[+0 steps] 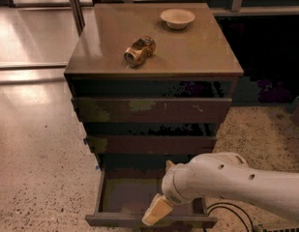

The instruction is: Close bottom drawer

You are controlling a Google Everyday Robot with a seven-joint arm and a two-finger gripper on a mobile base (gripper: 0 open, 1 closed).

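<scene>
The bottom drawer (pixel 115 220) stands pulled out at the foot of the brown cabinet. Its thin dark front slab is nearest me, with a shallow grey-brown tray floor (pixel 127 195) behind it. My gripper (pixel 156 210) hangs at the end of the white arm (pixel 226 180), coming in from the right. Its tan tip sits just over the front slab, near the middle. The right part of the tray is hidden by the arm.
Above are the middle drawer front (pixel 151 144) and the widest top front (pixel 151 109) with pale scratches. On the cabinet top lie a crushed gold can (pixel 140 50) and a pale bowl (pixel 177 18). Speckled floor lies to the left; a black cable (pixel 231 211) runs at the lower right.
</scene>
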